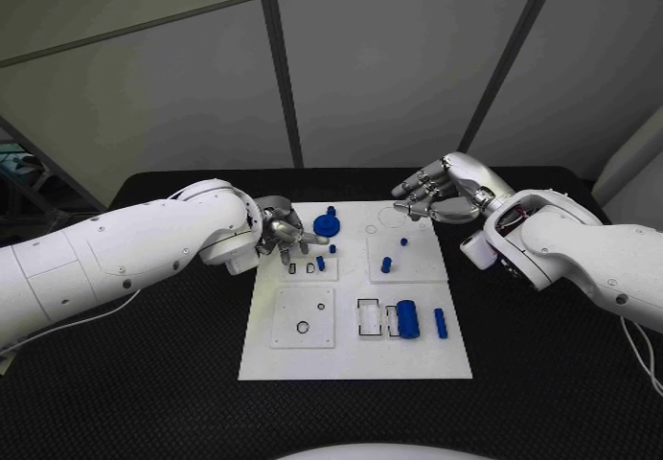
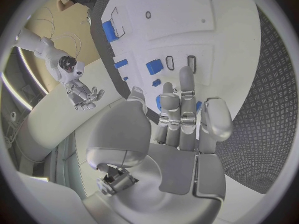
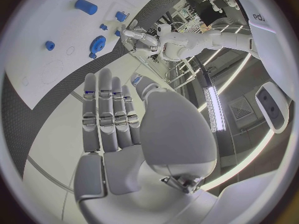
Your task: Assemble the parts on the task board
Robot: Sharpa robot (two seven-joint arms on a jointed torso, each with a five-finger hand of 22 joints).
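— How do the hands stand?

— The left hand (image 1: 284, 235) hangs over the far left part of the task board (image 1: 353, 359), fingers partly bent in its wrist view, nothing in them. Its fingertips (image 1: 307, 251) point down beside a small upright blue peg (image 1: 321, 262); whether they touch it I cannot tell, the head view is too small there.

— And the right?

— The right hand (image 1: 431, 192) floats over the board's far right corner, fingers loosely apart, empty, touching nothing.

— Where are the parts?

— A blue gear (image 1: 325, 224) sits near the far edge, just beside the left hand. A small blue peg (image 1: 388, 264) stands in the middle. A blue cylinder (image 1: 406, 317) and a slim blue bar (image 1: 441, 323) lie side by side near the right edge.

— Room to move?

— Bare black table (image 1: 553, 383) lies all around the board, and the near half of the board is open between the hands
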